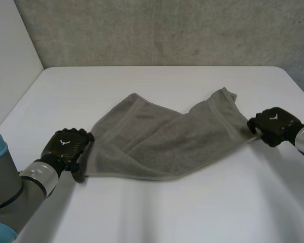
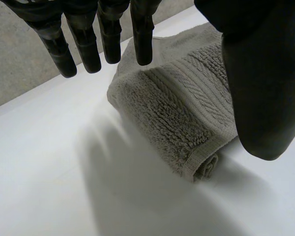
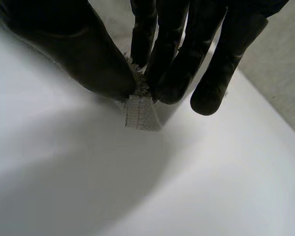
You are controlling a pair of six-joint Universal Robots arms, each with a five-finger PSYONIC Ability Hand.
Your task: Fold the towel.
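A grey-brown towel [image 1: 162, 136] lies crumpled and stretched across the middle of the white table [image 1: 157, 212]. My left hand [image 1: 66, 147] sits at its near left corner, fingers [image 2: 86, 46] straight above the cloth and thumb [image 2: 263, 88] apart beside it. The folded corner of the towel [image 2: 187, 123] rests on the table under that open hand. At the towel's right end my right hand [image 1: 271, 125] pinches the hemmed corner [image 3: 140, 113] between its thumb [image 3: 88, 59] and fingers [image 3: 174, 73].
A grey textured wall [image 1: 167, 30] rises behind the table's far edge. A pale panel [image 1: 10, 61] stands at the far left. Bare white table surface runs along the front.
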